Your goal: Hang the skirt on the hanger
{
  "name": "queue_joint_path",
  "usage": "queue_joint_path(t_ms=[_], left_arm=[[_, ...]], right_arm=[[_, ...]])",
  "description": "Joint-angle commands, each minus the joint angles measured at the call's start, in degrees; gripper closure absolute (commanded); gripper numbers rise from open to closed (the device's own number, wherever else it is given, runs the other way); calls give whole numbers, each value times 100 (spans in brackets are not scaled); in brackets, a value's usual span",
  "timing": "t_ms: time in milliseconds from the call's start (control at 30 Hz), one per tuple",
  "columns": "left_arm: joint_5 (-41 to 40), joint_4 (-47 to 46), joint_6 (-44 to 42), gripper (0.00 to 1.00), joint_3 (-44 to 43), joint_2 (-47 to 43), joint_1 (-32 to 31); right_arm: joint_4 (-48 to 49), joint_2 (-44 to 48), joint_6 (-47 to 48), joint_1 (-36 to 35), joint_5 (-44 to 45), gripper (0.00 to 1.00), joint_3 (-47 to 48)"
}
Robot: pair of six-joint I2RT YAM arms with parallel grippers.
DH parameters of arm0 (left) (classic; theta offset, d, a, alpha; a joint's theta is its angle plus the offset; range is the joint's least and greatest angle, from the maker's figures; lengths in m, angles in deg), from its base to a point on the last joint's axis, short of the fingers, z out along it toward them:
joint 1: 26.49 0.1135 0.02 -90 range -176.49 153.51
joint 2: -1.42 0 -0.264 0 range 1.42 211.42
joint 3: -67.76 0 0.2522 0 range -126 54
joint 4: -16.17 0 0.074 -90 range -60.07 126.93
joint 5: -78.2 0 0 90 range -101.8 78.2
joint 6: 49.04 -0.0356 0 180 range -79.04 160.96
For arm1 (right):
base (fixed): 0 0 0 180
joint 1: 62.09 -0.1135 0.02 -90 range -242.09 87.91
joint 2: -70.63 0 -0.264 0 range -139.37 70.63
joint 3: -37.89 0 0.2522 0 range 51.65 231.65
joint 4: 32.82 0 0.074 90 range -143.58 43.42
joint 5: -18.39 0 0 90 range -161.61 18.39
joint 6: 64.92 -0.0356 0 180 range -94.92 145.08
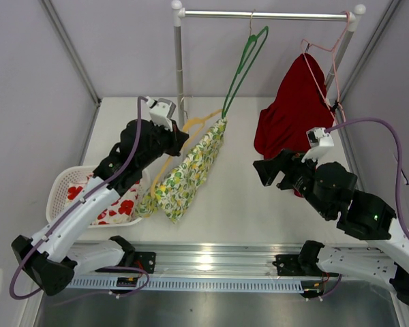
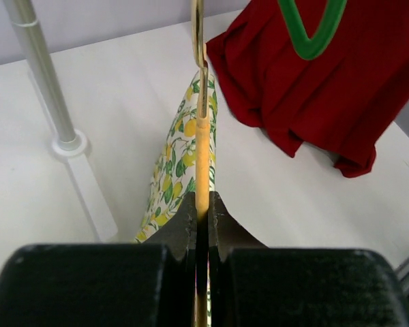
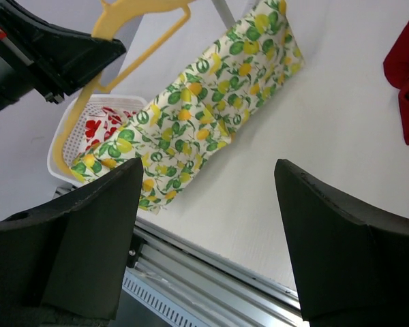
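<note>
From above, the left gripper (image 1: 176, 138) is clamped on the yellow hanger (image 1: 194, 125). The lemon-print skirt (image 1: 191, 167) trails along it toward the near-left of the bench (image 1: 245, 204), beside the basket (image 1: 61, 187) at the left edge. The right gripper (image 1: 264, 170) stands spread and empty near the right edge, with bare bench between the two. Left wrist: the jaws pinch the yellow hanger tight. Right wrist: the fingers are wide apart and hold nothing, with the skirt beyond them.
</note>
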Motion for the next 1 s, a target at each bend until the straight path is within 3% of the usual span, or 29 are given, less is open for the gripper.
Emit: queue_joint_path(t_ms=[0, 633, 967], left_arm=[[-508, -121, -168, 100, -774, 190, -19], [-1826, -23, -862, 100, -4017, 2459, -11], [-2082, 65, -1179, 100, -5608, 3531, 7]], right_arm=[[-155, 50, -58, 42, 91, 17, 183], [-199, 182, 276, 130, 109, 17, 491], [-85, 112, 583, 148, 65, 17, 684]])
